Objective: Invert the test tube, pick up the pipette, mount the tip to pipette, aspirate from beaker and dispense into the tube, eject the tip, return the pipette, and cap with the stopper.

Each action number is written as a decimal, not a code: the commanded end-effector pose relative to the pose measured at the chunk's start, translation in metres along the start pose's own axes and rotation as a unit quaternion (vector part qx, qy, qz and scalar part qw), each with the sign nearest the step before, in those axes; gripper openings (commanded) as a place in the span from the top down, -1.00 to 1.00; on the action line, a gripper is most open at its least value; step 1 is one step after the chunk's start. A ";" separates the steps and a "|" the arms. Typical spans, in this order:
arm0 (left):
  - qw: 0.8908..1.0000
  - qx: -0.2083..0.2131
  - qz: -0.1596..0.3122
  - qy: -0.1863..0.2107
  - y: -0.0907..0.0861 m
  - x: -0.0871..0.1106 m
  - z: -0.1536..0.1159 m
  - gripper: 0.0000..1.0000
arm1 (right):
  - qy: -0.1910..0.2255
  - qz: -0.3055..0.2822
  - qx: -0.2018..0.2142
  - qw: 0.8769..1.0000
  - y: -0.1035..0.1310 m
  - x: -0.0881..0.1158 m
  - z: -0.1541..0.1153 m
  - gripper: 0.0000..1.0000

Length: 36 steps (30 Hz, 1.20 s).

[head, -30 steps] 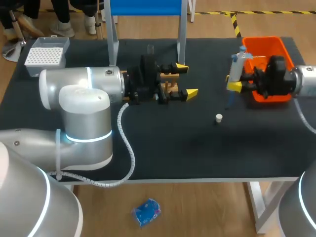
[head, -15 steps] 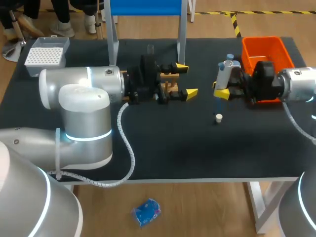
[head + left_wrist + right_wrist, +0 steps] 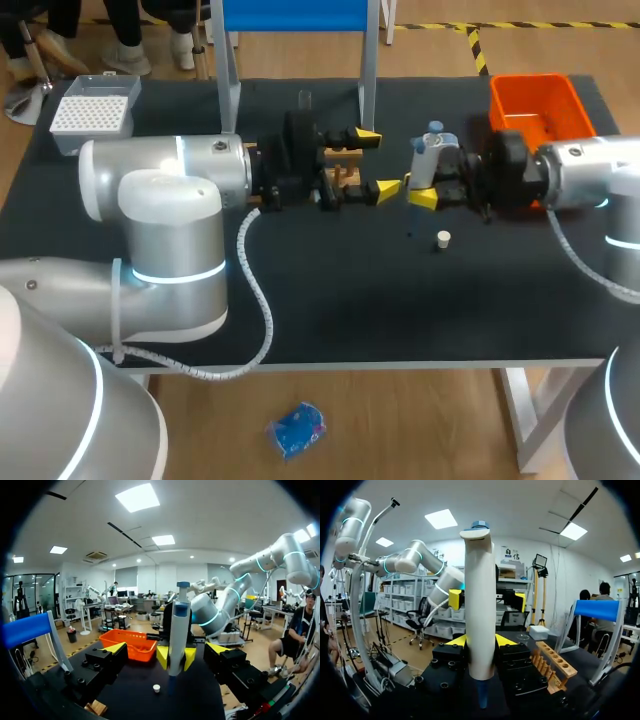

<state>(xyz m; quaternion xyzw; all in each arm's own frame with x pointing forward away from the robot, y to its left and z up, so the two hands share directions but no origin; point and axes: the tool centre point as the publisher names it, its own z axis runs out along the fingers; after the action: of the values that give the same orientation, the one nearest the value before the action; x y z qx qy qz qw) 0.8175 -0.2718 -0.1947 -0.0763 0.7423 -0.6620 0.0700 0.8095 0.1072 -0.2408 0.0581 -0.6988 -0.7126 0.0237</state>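
Gripping pipette (image 3: 430, 158) upright, right gripper (image 3: 420, 190) clamped on its body above middle of table (image 3: 350, 300). Left gripper (image 3: 377, 162) just beside, facing it, fingers spread apart, near wooden rack (image 3: 345, 178). White stopper (image 3: 443, 238) lies on table, near pipette's lower end.

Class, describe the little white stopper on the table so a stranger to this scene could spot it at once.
Start at the black table and find the orange bin at its far right. The right end effector beside it holds a pipette; nearer the front edge lies the stopper, the only small white round piece alone on bare tabletop.
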 end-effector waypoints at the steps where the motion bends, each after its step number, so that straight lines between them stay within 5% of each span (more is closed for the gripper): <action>1: 1.000 0.000 0.000 -0.003 0.000 0.001 0.001 -1.00 | 0.003 0.001 -0.002 1.000 -0.002 -0.008 0.012 1.00; 17: 1.000 0.000 0.000 -0.003 0.000 0.001 0.001 -1.00 | 0.016 0.007 -0.014 1.000 0.002 -0.013 0.050 1.00; 36: 1.000 0.000 0.000 -0.003 0.000 0.001 0.001 -1.00 | 0.000 0.017 -0.037 0.999 0.001 -0.014 0.053 1.00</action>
<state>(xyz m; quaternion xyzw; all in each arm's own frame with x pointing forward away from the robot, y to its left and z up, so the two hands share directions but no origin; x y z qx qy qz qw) 0.8176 -0.2718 -0.1941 -0.0764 0.7426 -0.6617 0.0697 0.8184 0.1599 -0.2390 0.0461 -0.6731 -0.7371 0.0394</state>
